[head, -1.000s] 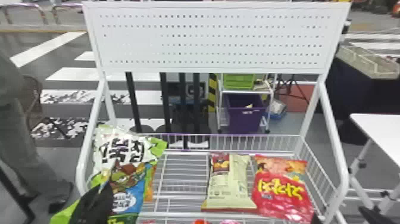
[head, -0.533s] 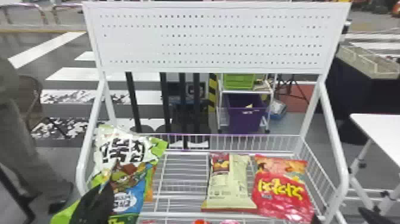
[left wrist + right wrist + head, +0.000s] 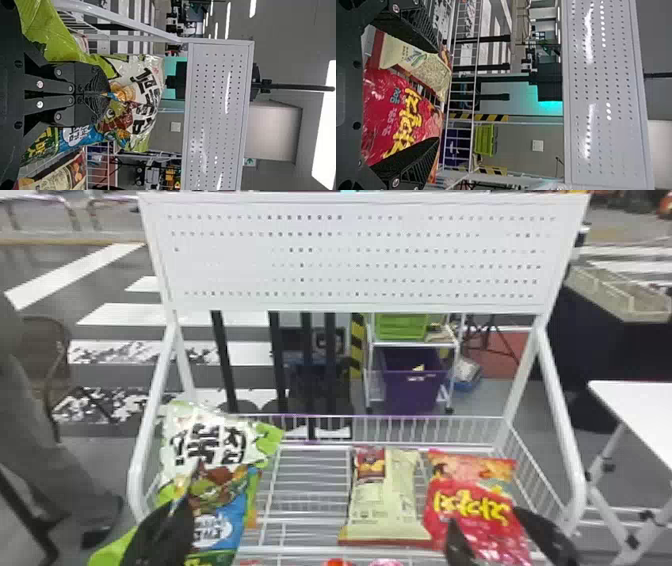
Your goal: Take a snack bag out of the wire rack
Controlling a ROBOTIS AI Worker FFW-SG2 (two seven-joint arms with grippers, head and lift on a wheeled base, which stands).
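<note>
- The right gripper [image 3: 486,517] has come up into the head view at the lower right since the earlier frames, over the red snack bag [image 3: 472,500].
- The left gripper [image 3: 182,500] and the green-and-white snack bag [image 3: 210,445] keep nearly the same place as before, at the rack's left end.
- The wire rack [image 3: 310,520] holds the cream snack bag [image 3: 385,495] right of its middle, with the red one just beside it, further right. Both lie face up or back up on the wires, tops toward the rear.
- Edges of small red and pink packages [image 3: 385,562] show at the front.
- Behind the rack, a white cart [image 3: 415,344] carries a green basket [image 3: 400,326] above a purple bin [image 3: 412,385] with a few small things in it.
- The left fingers are pressed together, pinching the green-and-white bag, its printed front slanting upward; whether it touches the rack I cannot tell.
- The right fingers are spread, reaching forward with the red bag between them; whether they touch it is unclear.
</note>
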